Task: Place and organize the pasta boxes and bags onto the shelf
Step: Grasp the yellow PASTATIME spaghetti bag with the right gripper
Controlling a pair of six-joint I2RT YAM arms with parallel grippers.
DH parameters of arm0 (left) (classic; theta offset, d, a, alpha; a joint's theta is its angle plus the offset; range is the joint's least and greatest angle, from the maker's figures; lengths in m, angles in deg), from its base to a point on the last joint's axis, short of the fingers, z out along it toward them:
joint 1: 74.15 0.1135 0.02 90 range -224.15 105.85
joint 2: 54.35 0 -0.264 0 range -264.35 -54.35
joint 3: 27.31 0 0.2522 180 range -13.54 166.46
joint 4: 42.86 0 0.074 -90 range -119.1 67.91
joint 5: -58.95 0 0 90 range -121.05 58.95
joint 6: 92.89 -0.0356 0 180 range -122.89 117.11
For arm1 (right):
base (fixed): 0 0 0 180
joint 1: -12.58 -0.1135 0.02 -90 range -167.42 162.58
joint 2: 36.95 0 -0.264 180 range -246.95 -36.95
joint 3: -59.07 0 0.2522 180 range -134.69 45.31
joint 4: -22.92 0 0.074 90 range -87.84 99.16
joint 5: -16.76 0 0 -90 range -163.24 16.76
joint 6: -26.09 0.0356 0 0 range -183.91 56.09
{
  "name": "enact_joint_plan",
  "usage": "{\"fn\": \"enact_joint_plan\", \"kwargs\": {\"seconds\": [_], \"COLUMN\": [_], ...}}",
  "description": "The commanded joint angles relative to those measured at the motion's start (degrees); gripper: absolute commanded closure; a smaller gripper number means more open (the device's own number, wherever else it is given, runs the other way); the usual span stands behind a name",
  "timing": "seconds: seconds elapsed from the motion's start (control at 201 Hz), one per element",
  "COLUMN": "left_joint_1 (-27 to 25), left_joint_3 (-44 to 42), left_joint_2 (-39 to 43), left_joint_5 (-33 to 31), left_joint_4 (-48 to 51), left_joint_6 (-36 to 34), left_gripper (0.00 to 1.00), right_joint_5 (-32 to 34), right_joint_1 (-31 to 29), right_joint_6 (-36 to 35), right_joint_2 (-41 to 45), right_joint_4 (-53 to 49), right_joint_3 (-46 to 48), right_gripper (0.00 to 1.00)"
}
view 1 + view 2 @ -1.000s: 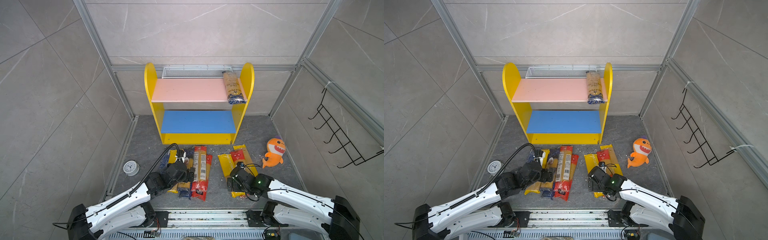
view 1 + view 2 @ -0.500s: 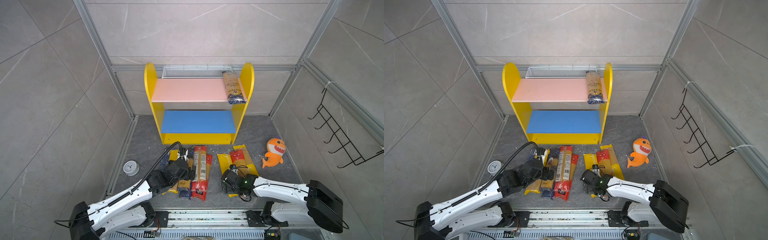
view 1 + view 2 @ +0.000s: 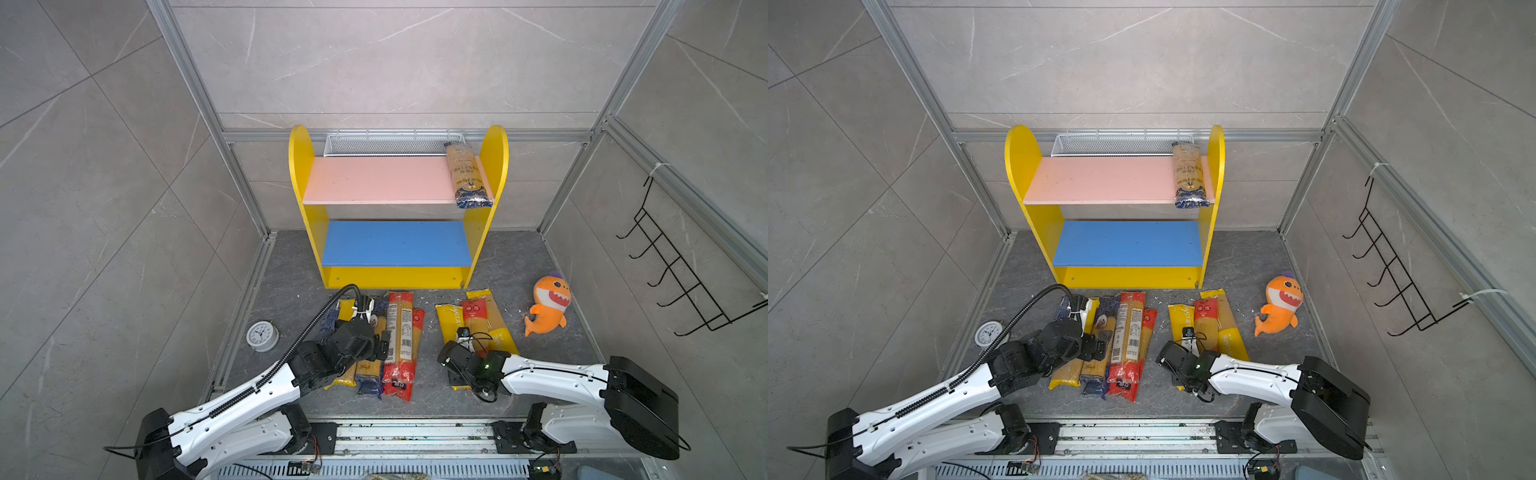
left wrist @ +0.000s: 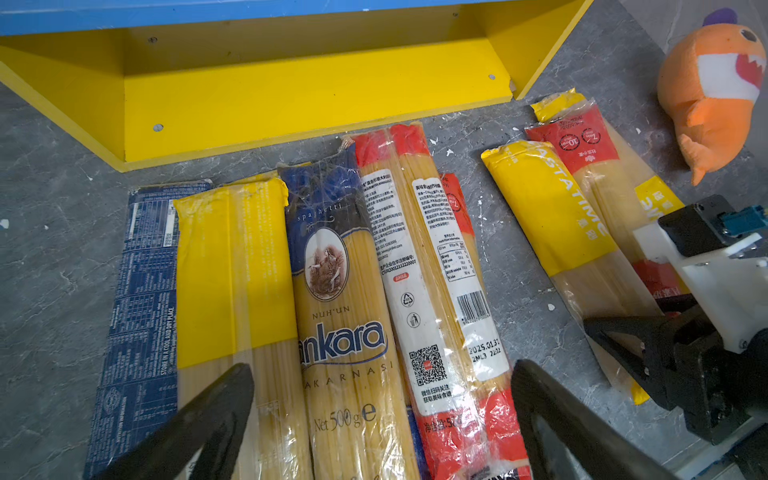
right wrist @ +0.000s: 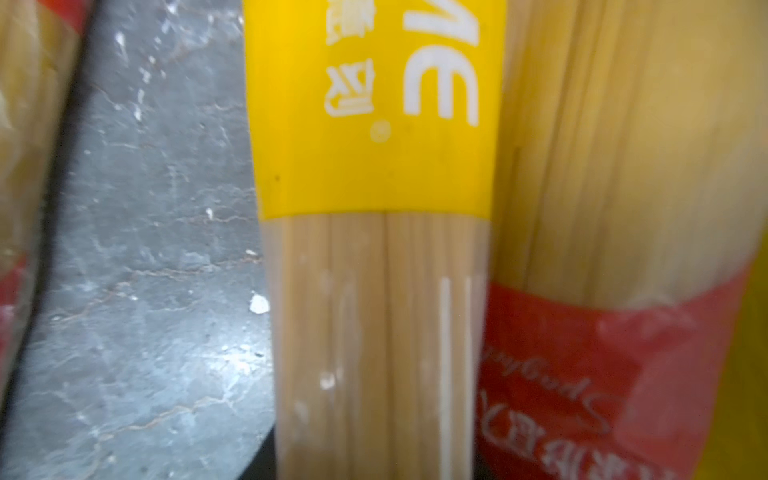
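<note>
Left jaws wide apart, right arm (image 3: 552,374) low

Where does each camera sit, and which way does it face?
Top views: high above the robot's base, looking down and forward at the shelf, pasta packs, left arm and right arm.
Left wrist: on the left arm, raised, facing the Ankara pack and shelf base; its open jaws show, plus the right arm's jaws.
Right wrist: close over the white-lettered yellow pack; only dark slivers of robot show.
Shared: that yellow pack appears in every view.
</note>
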Motion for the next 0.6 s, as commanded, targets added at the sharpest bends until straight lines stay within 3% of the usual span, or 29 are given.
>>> {"fn": "enact_joint_plan", "kwargs": {"seconds": [0.0, 0.279, 0.598], "left_joint_1": [-0.12, -0.13, -0.13], "left_joint_3": [2.36, 3.28, 3.11], "left_joint_2": [1.57, 2.93, 4.21], "left_joint_5": [-2.70, -3.37, -3.37], "left_joint_4": [2.39, 4.96, 6.11], "left_joint_6": [-0.78, -0.17, 0.57], "left_gripper": [0.00, 0.00, 0.00], "right_joint_5": [-6.94, -6.76, -7.18], "right_joint_1": [-1.32, -2.44, -2.86], "right_joint_6": [1.25, -0.34, -1.76], "right_joint_2": [-0.40, 7.02, 5.98], "right_joint_4": [-0.90, -7.24, -9.01], "right_joint_3": [1.86, -3.52, -6.92], "right_gripper": [0.71, 0.85, 0.86]}}
